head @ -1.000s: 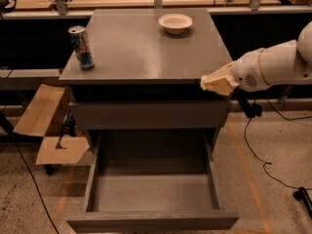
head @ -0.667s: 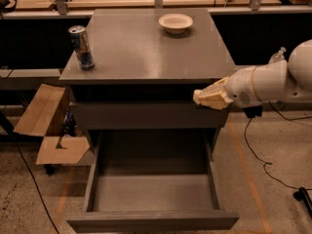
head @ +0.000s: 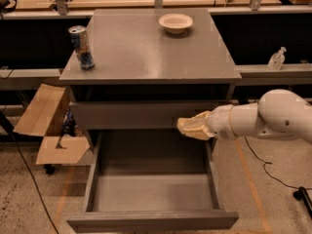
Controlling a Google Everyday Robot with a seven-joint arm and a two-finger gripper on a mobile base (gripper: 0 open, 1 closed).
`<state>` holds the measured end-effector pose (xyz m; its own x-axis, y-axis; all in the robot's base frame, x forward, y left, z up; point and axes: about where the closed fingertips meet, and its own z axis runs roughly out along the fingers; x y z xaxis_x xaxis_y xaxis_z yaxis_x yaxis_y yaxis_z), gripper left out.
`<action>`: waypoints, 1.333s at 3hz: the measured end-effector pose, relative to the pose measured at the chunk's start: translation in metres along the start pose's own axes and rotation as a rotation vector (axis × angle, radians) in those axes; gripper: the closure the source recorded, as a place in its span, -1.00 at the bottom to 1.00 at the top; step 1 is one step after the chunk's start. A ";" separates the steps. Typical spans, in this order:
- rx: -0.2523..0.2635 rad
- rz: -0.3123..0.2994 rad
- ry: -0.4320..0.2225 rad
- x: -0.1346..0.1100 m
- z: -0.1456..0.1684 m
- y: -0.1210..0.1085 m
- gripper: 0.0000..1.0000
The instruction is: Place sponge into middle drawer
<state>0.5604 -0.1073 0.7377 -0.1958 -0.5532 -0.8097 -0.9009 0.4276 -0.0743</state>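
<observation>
Now: pincer at the tip of the white arm, reaching in from the right and clamped on the sponge. The pale yellow block is off the floor of the middle drawer, in the air over that drawer's right rear part, near its right side wall. It overlaps the lower edge of the closed grey drawer front just above. Middle drawer pulled fully open, floor bare. On the tabletop: a drinks can upright near the left front corner, a white bowl towards the back, the two well apart. Cardboard box, flaps open, on the ground left of the cabinet. Clear pump bottle on a ledge to the right.
</observation>
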 end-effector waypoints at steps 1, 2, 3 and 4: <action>0.002 -0.008 -0.004 0.002 0.005 0.000 1.00; -0.028 -0.013 0.000 0.004 0.013 0.005 1.00; -0.065 -0.014 -0.041 0.022 0.033 0.020 1.00; -0.101 -0.040 -0.087 0.051 0.067 0.043 1.00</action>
<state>0.5375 -0.0691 0.6538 -0.1291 -0.5025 -0.8549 -0.9426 0.3299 -0.0516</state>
